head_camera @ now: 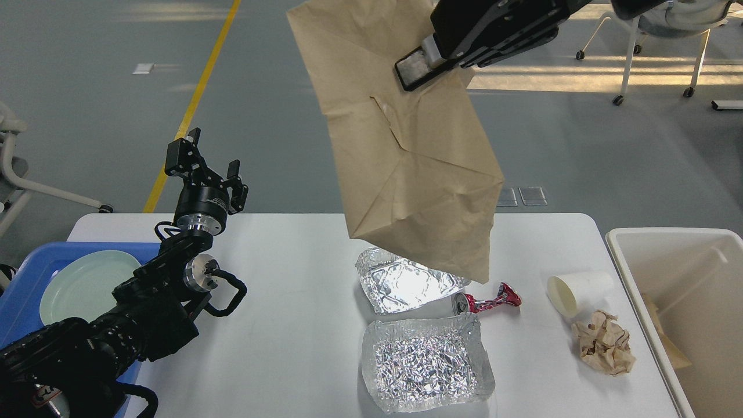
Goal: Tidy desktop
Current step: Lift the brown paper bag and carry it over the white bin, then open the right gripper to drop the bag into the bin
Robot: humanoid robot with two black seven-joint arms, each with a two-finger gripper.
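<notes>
Above the white table [290, 325], my right gripper [424, 67] is gripping a big brown paper bag [406, 151], which is hanging over two foil trays [426, 360] and a crushed red can [490, 302]. My left gripper [203, 165] is hovering released by the blue tray [35, 267] with its pale plate [87, 284].

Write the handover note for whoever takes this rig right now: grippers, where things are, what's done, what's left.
Right gripper: shut on the brown paper bag, held high above the desktop.
Left gripper: open, empty, raised over the desktop's left end.
On the desktop: two foil trays, crushed can, tipped paper cup, crumpled paper.
Blue tray holds a plate.
Left: bag and loose litter, probably into the bin.
</notes>
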